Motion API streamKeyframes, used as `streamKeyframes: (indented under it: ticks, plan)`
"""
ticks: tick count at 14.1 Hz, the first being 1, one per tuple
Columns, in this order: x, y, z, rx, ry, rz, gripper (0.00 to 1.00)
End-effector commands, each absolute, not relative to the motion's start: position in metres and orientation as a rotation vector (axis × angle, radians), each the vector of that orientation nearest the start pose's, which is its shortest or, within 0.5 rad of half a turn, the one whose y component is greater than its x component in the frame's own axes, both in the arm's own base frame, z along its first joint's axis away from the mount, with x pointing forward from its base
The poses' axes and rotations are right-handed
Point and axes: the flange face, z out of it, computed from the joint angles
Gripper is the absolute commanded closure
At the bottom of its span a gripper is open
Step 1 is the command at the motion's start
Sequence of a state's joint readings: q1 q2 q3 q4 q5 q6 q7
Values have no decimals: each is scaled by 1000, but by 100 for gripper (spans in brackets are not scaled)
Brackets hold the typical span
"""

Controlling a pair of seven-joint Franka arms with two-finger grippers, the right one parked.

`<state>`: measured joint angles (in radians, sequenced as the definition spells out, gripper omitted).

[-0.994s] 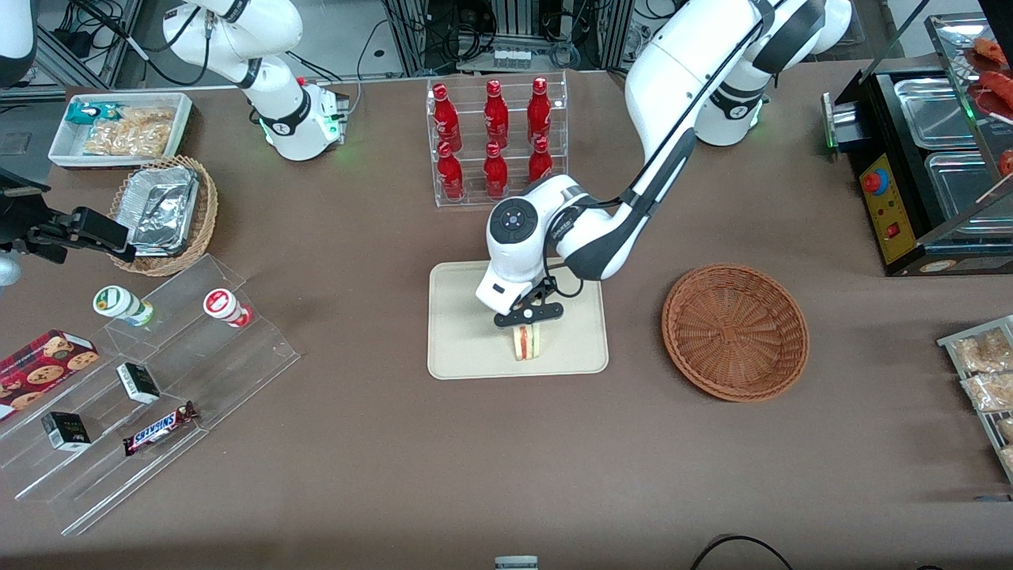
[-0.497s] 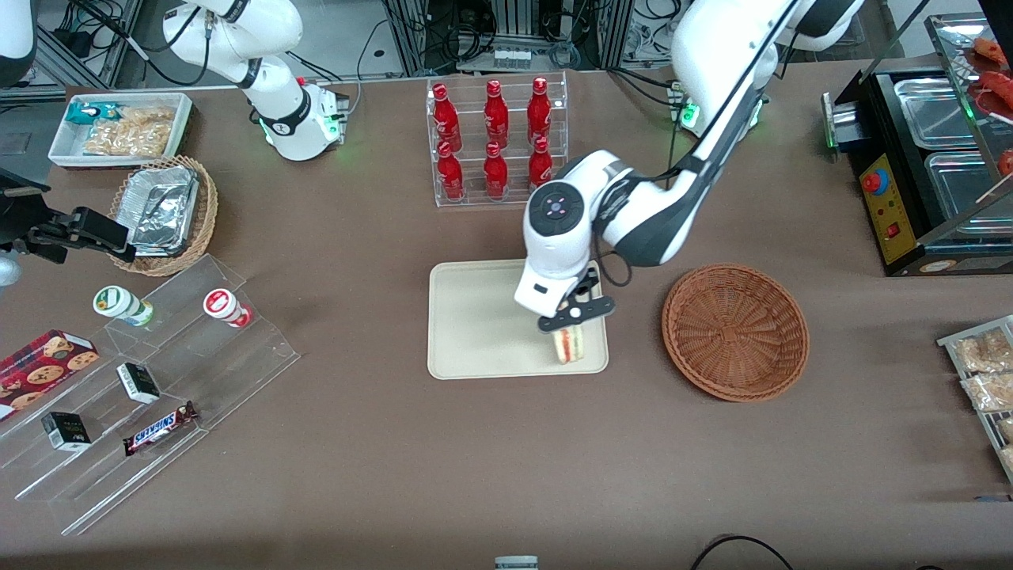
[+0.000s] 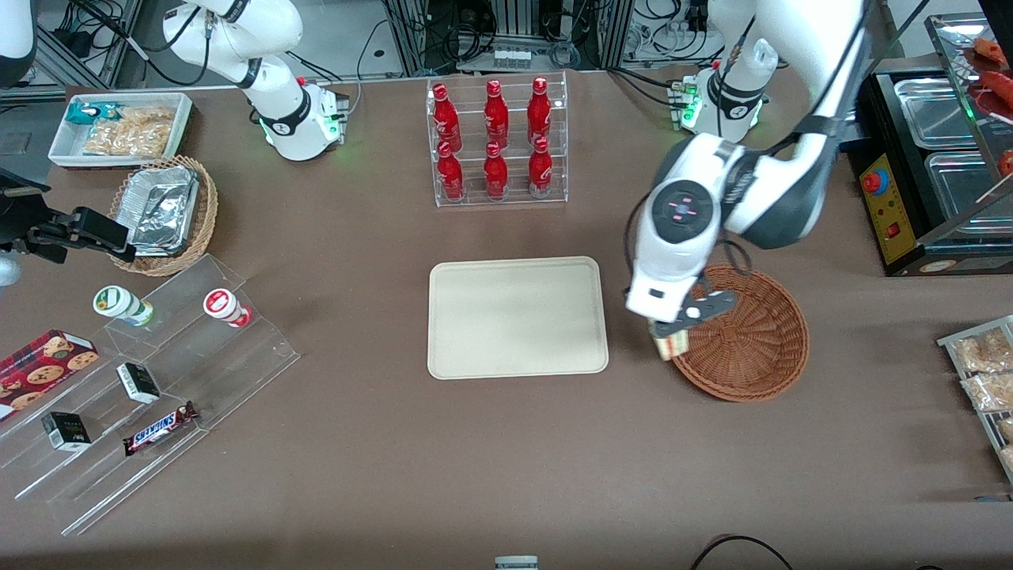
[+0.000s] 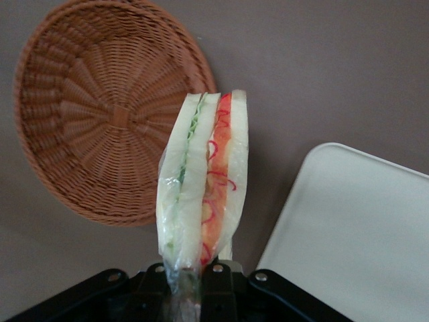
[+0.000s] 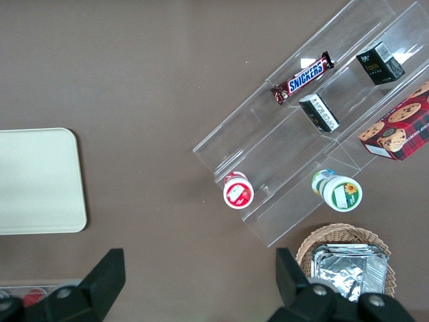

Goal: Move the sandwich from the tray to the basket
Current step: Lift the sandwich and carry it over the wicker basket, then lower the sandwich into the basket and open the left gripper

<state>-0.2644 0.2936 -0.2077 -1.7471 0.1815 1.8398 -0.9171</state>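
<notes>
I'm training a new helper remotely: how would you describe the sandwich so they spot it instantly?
Look for the round brown wicker basket beside the cream tray. By the basket's edge nearest the tray, the left arm's gripper holds the sandwich. Clear wrap, and green and red stripes between white bread, set it apart from both neighbours.

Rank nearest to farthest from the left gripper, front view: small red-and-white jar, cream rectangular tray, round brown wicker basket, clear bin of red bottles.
Left gripper is by the basket's rim.
1. Basket: right beside it
2. Tray: toward parked arm's end
3. Bin: farther from camera
4. Jar: well toward parked arm's end
</notes>
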Motion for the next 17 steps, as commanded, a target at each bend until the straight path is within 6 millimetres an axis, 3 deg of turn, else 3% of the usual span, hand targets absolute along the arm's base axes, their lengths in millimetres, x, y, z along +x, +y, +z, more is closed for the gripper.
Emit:
streamKeyframes:
  ticks: [1,2,6,9,15,17]
  plan:
    - [555,-207,392,-2850,-563,194,93]
    - [559,-187,388,-2837,-600,208,93]
    - [560,-146,368,-2806,-663,269,93]
    - [556,-145,352,-2890,-746,270,93]
    - [553,-124,327,-2914,-843,241,93]
    - [551,-108,316,-2905,-882,229,93]
